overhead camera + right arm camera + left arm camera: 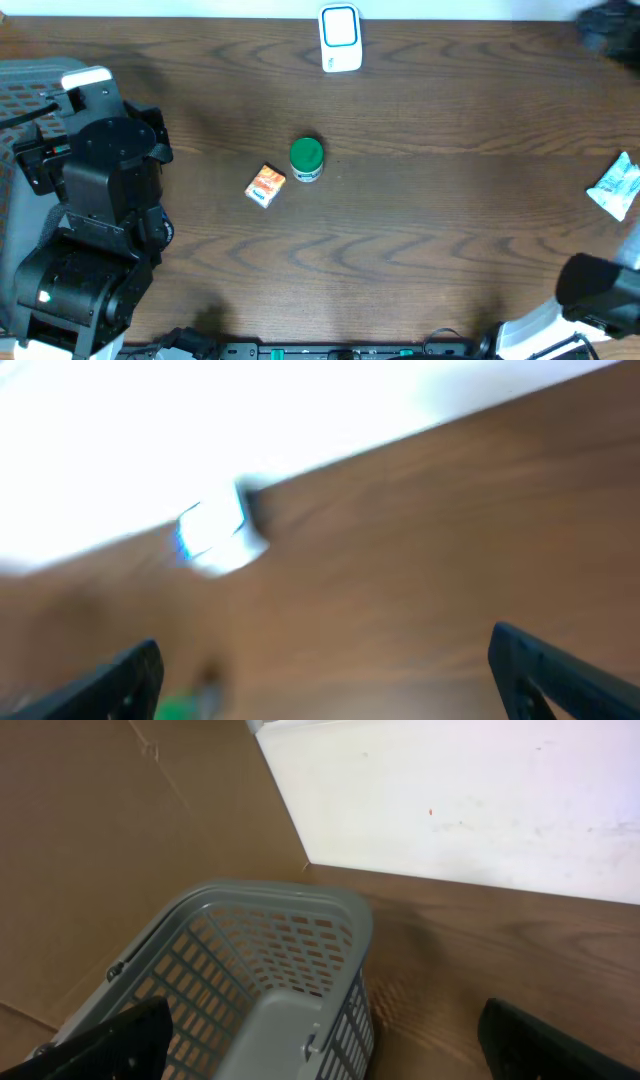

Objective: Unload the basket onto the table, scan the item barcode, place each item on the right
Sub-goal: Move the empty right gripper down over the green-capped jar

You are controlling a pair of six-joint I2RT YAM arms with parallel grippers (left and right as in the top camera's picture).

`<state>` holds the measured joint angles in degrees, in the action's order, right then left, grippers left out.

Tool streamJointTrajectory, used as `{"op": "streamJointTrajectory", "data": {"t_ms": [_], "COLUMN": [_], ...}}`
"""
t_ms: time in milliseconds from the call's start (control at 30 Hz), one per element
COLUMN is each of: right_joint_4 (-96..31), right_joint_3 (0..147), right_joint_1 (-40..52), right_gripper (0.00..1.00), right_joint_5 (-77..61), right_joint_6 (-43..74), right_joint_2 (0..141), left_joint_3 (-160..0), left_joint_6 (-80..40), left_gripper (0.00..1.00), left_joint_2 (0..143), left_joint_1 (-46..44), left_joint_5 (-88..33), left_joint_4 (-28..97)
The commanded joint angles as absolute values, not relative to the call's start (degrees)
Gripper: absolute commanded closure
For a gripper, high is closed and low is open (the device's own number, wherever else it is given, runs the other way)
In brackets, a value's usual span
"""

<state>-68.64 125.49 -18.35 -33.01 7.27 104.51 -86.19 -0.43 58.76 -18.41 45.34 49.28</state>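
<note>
- Between the right gripper (325, 682) fingers (565, 672): nothing. They're spread wide and empty; this view is motion-blurred.
- Other side, left gripper (322, 1055): also spread wide and empty, hanging over the grey basket (300, 910). Not engaged with anything.
- Step, my read: no item is in hand, so the pick-up for the scan hasn't begun.
- Candidates: green-lidded jar (306, 158) and orange box (266, 185) sit just beside each other mid-table; silvery packet (615, 187) lies near the right edge. Can't tell which one is meant.
- Scanner (340, 38) stands at the far edge, centre, well apart from all three.
- Next move needs: drop onto one item, pinch it, then present its barcode face to the scanner window. No barcode is legible on any item, so some re-orienting is likely.
- Jar: round with a smooth lid, probably rigid; take it across the body.
- Box: small cardboard block with flat faces, an easy pinch.
- Packet: crinkly film, looks floppy, may buckle when gripped.
- Basket: perforated moulded plastic with a rounded rim.
- Table (450, 250): dark wood grain, matte.
</note>
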Motion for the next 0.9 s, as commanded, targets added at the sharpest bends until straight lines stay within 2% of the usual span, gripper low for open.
{"op": "streamJointTrajectory", "data": {"t_ms": [0, 100, 167, 233, 300, 367, 433, 567, 733, 867], "right_joint_4": [-70.13, -69.93, -69.19, -70.50, -75.24, -79.72, -78.63, -71.48, -69.12, -68.23], "right_joint_3": [123.37, 122.72, 122.72, 122.72, 122.72, 122.72, 122.72, 122.72, 122.72, 122.72], "right_joint_1": [-8.36, 2.81, 8.97, 14.66, 19.79, 24.32, 28.38, 33.56, 35.81, 36.49], "right_gripper": [0.01, 0.01, 0.01, 0.01, 0.01, 0.01, 0.01, 0.01, 0.01, 0.01], "right_joint_5": [-41.23, -40.99, -38.15, -27.75, -15.18, -11.49, -12.08, -12.47, -14.26, -15.38], "right_joint_6": [7.01, 6.92, 13.37, 28.16, 47.72, 66.15, 75.94, 84.14, 93.51, 94.70], "right_joint_2": [107.33, 109.45, 111.07, 112.71, 114.39, 116.44, 118.83, 123.63, 128.70, 131.61], "left_joint_3": [-86.48, -86.48, -86.48, -86.48, -86.48, -86.48, -86.48, -86.48, -86.48, -86.48], "left_joint_6": [-1.15, -1.15, -1.15, -1.15, -1.15, -1.15, -1.15, -1.15, -1.15, -1.15], "left_gripper": [0.02, 0.02, 0.02, 0.02, 0.02, 0.02, 0.02, 0.02, 0.02, 0.02], "left_joint_2": [58.72, 58.74, 58.74, 58.72, 58.72, 58.74, 58.74, 58.72, 58.72, 58.72], "left_joint_1": [-18.17, -18.17, -18.17, -18.17, -18.17, -18.17, -18.17, -18.17, -18.17, -18.17], "left_joint_5": [45.52, 45.52, 45.52, 45.52, 45.52, 45.52, 45.52, 45.52, 45.52, 45.52], "left_joint_4": [49.28, 49.25, 49.25, 49.25, 49.28, 49.25, 49.25, 49.28, 49.28, 49.28]}}
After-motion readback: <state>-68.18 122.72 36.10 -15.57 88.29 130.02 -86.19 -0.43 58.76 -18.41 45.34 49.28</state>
